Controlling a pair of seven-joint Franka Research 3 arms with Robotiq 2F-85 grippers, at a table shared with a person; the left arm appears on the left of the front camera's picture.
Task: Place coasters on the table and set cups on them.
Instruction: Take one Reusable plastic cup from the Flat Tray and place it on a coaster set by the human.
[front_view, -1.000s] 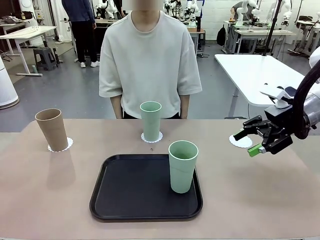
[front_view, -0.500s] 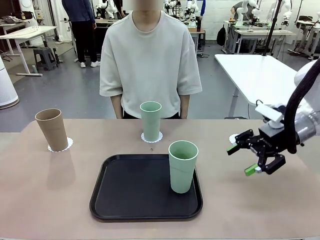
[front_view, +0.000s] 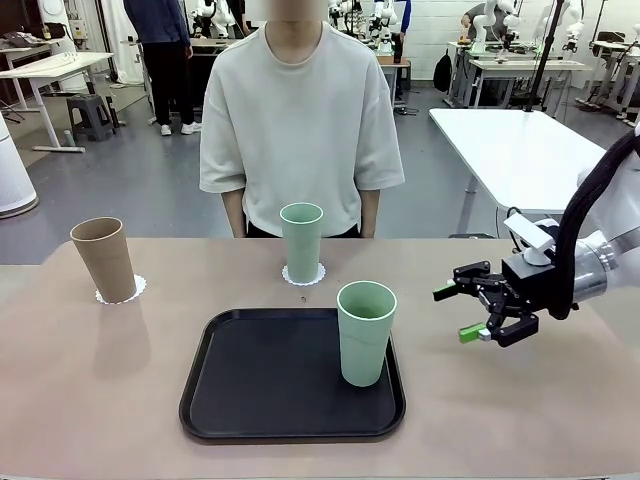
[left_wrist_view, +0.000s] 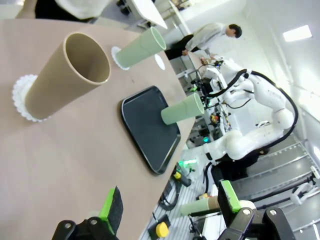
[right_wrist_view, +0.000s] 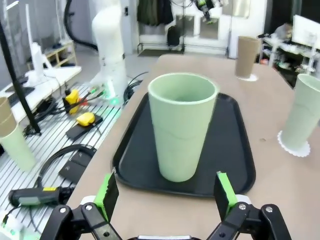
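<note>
Grip height matters most: my right gripper (front_view: 457, 313), jaws spread wide and empty, hangs just right of the tray (front_view: 250, 420), level with the mint cup (front_view: 365, 335) standing near the tray's right edge. I judge I should centre that tumbler between my green pads, close gently below the rim where the taper widens, and lift straight up. Its wall is matte, smooth and handleless. The tray is black and shallow-rimmed with rounded corners. Beyond the tray, a second mint cup (front_view: 301, 240) sits on a lacy white far coaster (front_view: 318, 275). Far left of the tray, the tan cup (front_view: 105, 260) stands on a scalloped left coaster (front_view: 135, 290). What looks like a bare coaster (left_wrist_view: 160, 61) lies right of the tray.
</note>
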